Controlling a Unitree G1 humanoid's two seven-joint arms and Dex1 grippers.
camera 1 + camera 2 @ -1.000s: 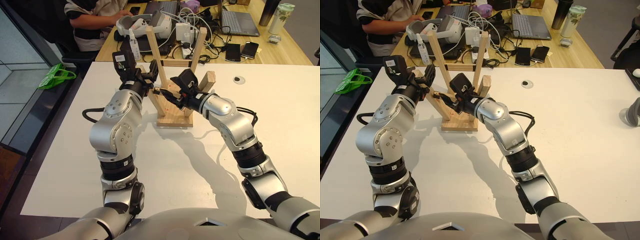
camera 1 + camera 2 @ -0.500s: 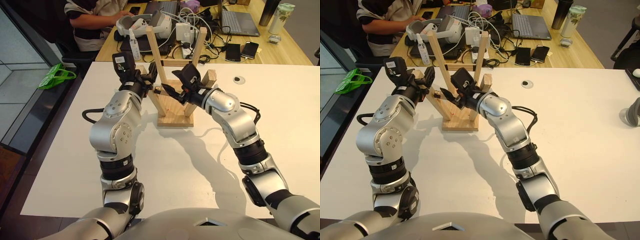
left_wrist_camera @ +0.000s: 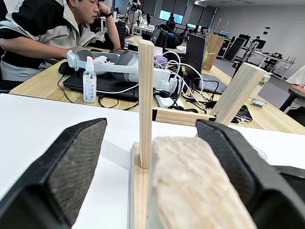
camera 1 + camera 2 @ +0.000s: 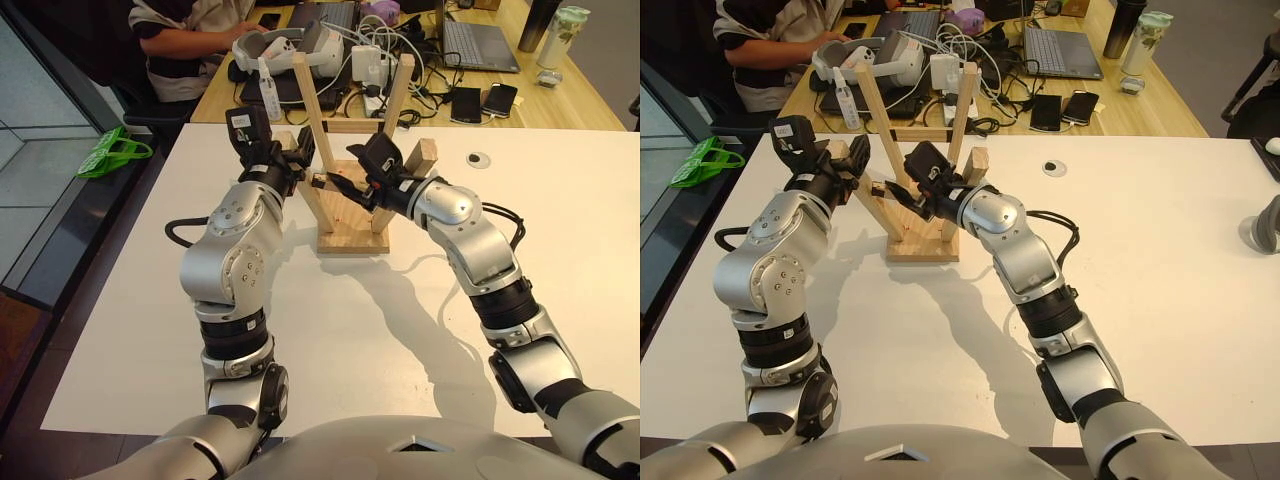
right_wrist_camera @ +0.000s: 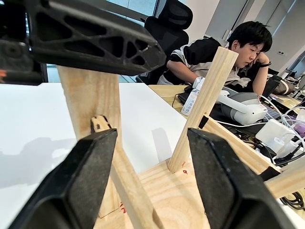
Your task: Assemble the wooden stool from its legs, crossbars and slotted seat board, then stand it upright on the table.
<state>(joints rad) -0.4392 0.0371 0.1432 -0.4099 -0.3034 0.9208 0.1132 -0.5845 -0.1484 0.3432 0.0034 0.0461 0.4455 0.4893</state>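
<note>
Surface: white table (image 4: 120, 300), round cable grommet (image 4: 479, 159) near its far edge | Behind: wooden desk (image 4: 570, 100) carrying white headset (image 4: 300, 45), spray bottle (image 3: 89, 81), laptop (image 4: 478, 45), two phones (image 4: 466, 103) side by side, tangled white cables (image 4: 375, 62), lidded bottle (image 4: 560, 35) | Floor, left: green bag (image 4: 112, 152)

We see the stool upside down in pale bare wood, its seat board (image 4: 345, 241) flat on the table. The far left leg (image 4: 306, 100) and far right leg (image 4: 399, 88) stand up from the board, joined by a crossbar (image 4: 352, 126). The near left leg (image 4: 314, 203) leans outward, and the near right leg (image 4: 420, 156) leans the other way. A thinner crossbar (image 5: 125, 181) has its tip against the near left leg.
</note>
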